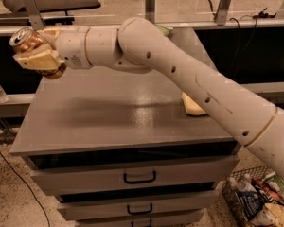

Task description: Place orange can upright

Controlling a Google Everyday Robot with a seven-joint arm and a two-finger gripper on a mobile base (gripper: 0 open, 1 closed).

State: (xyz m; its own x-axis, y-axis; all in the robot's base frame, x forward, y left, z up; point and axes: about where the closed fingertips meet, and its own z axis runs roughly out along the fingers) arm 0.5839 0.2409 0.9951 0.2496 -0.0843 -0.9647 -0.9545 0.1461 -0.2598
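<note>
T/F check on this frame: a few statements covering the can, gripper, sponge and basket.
1. The gripper holds the orange can in the air at upper left. True.
2. The can stands on the cabinet top. False: it is off the surface, tilted in the gripper.
3. The sponge lies on the right of the top, partly behind the arm. True.
4. The basket sits on the cabinet. False: it is on the floor, lower right.
</note>
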